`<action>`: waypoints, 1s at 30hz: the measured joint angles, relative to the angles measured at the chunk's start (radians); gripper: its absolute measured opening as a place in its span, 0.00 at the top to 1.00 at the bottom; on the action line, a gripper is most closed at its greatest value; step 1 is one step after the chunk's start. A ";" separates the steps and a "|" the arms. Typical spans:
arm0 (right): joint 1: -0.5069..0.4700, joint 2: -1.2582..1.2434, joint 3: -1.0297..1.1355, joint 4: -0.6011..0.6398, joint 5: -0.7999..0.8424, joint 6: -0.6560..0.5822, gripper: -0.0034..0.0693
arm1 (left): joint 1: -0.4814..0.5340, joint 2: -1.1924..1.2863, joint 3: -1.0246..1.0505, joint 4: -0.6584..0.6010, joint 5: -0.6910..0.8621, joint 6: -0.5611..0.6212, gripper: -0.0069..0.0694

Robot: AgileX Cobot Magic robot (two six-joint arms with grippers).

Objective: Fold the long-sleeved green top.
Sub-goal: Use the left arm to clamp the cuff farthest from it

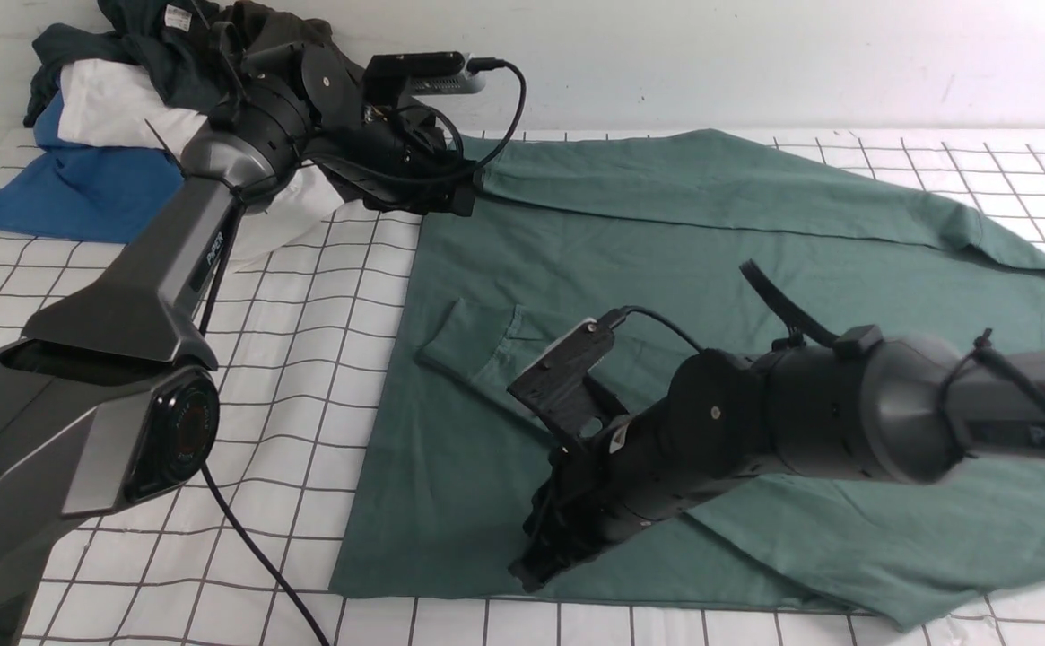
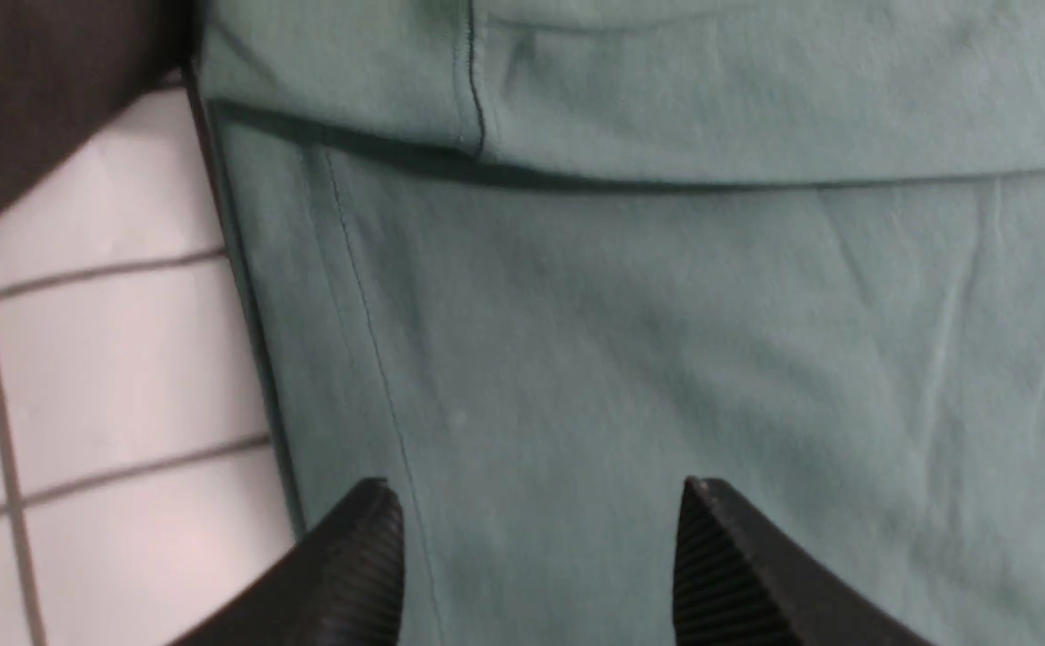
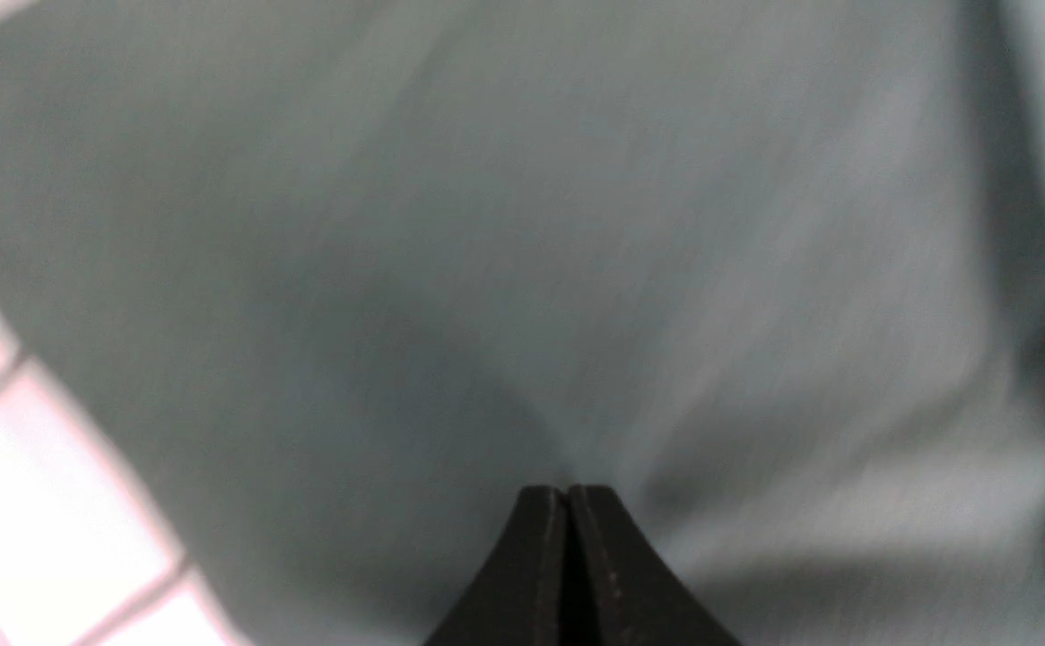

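Observation:
The green long-sleeved top (image 1: 666,269) lies spread flat on the gridded table. One sleeve (image 1: 477,345) is folded across its body, and the other (image 1: 710,175) lies along the far edge. My left gripper (image 1: 461,193) hovers over the top's far left corner, open, its fingertips (image 2: 370,538) apart above the green fabric (image 2: 666,314) beside the hem seam. My right gripper (image 1: 529,570) is low at the near edge. In the right wrist view it (image 3: 565,492) is shut, and folds in the cloth (image 3: 486,224) run to its tips.
A pile of clothes sits at the back left: a blue garment (image 1: 82,193), a white one (image 1: 118,112) and a dark one (image 1: 154,45). The white gridded table cover (image 1: 307,359) shows left of the top. A black cable (image 1: 253,547) trails from the left arm.

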 joint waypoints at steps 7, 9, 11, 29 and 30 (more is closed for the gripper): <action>0.002 -0.125 0.020 -0.004 0.079 -0.053 0.97 | 0.003 0.001 0.000 -0.006 -0.236 0.008 0.41; 0.002 -0.175 0.020 -0.004 0.119 -0.041 0.97 | 0.011 0.001 0.000 -0.027 -0.271 0.016 0.41; 0.002 -0.218 0.020 -0.004 0.155 -0.025 0.97 | 0.024 0.003 0.000 -0.078 -0.283 0.029 0.41; 0.011 0.068 -0.129 0.238 -0.019 -0.190 0.97 | 0.087 0.060 0.000 -0.343 -0.065 0.214 0.41; 0.016 0.087 -0.151 0.253 0.011 -0.206 0.97 | 0.087 0.060 0.000 -0.335 -0.023 0.214 0.41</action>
